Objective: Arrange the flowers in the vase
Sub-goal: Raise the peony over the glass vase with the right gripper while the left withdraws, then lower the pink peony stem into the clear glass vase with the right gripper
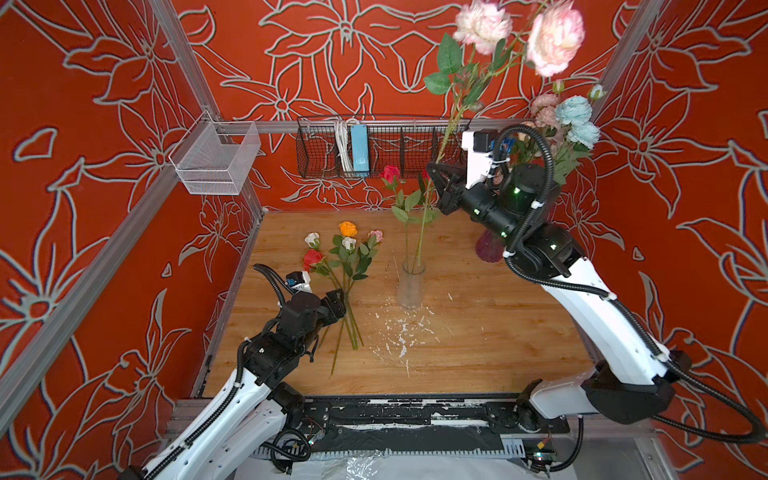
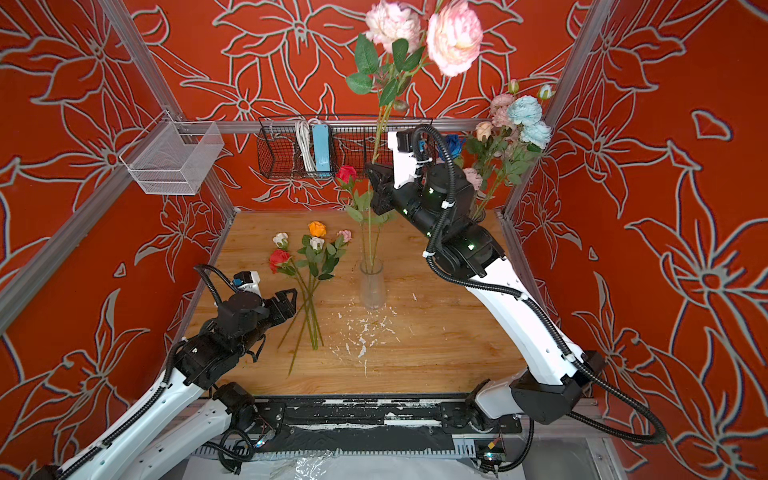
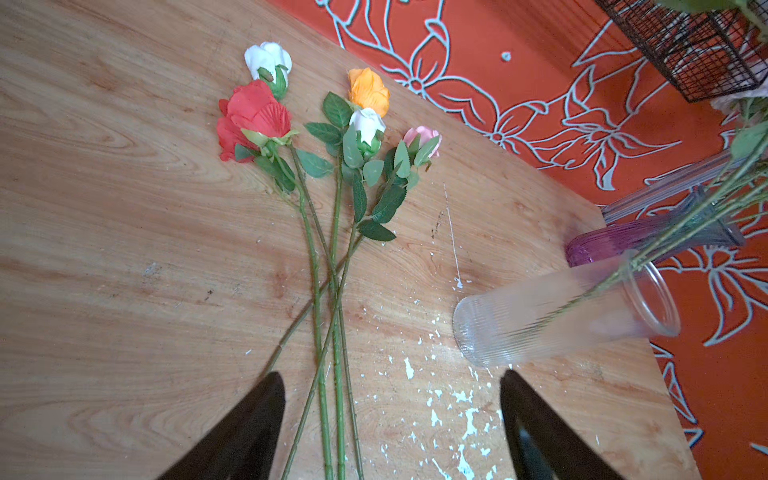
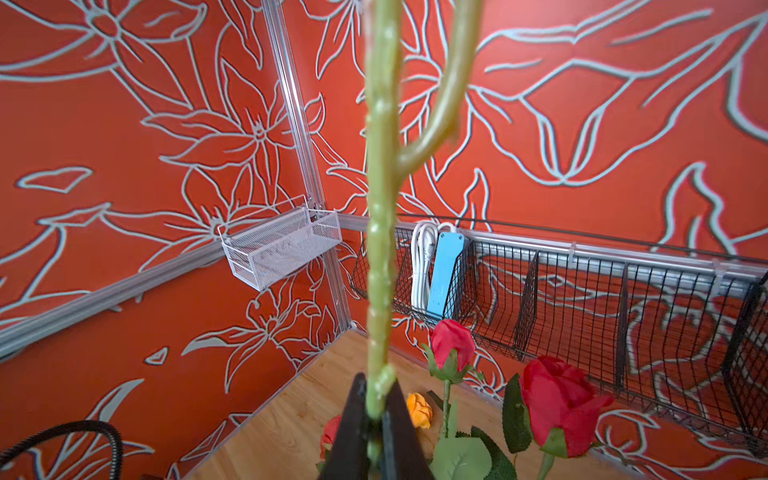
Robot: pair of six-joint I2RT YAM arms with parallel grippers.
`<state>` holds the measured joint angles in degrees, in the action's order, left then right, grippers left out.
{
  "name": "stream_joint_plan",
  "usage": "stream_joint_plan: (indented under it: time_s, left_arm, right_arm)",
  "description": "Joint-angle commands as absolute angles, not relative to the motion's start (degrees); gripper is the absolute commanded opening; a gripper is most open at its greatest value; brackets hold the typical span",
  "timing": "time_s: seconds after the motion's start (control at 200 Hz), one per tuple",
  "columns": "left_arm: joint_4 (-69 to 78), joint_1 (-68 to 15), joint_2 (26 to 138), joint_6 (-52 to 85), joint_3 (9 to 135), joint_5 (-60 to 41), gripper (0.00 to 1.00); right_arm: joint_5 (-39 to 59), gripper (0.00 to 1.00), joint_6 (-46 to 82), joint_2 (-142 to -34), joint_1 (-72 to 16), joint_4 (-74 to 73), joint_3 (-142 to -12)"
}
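The right gripper (image 4: pixel 372 401) is pinching the stem of a pink peony (image 1: pixel 555 37) above the clear vase (image 1: pixel 411 286), while the left gripper (image 3: pixel 390 374) is hovering, spread wide, over loose roses (image 3: pixel 368 124) lying on the table (image 3: pixel 124 249).

I see the wooden desk (image 1: pixel 478 353) with five flowers (image 1: pixel 353 254) lying flat on its left side, stems crossing. A clear ribbed vase (image 1: pixel 410 286) stands near the middle and a purple vase (image 1: pixel 487 249) at the back right. White flecks (image 1: pixel 401 332) are scattered in front.
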<state>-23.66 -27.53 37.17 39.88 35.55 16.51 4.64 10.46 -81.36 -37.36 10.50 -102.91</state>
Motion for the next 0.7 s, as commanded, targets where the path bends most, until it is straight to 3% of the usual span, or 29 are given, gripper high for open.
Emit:
stream_joint_plan:
  time_s: [0.0, 0.365, 0.696]
  left_arm:
    - [-23.8, -26.8, 36.9, 39.5, 36.2, 16.2, 0.81]
    - [-19.8, -26.5, 41.4, 39.4, 37.4, 13.8, 0.81]
    - [-18.0, -26.4, 44.7, 40.0, 39.2, 11.2, 0.81]
  right_arm:
    - [3.9, 0.0, 9.1, -82.7, -35.6, 6.0, -99.6]
    - [4.8, 0.0, 8.7, -83.4, -34.0, 1.3, -89.8]
    - [6.2, 0.0, 9.0, -80.3, -33.6, 4.4, -95.1]
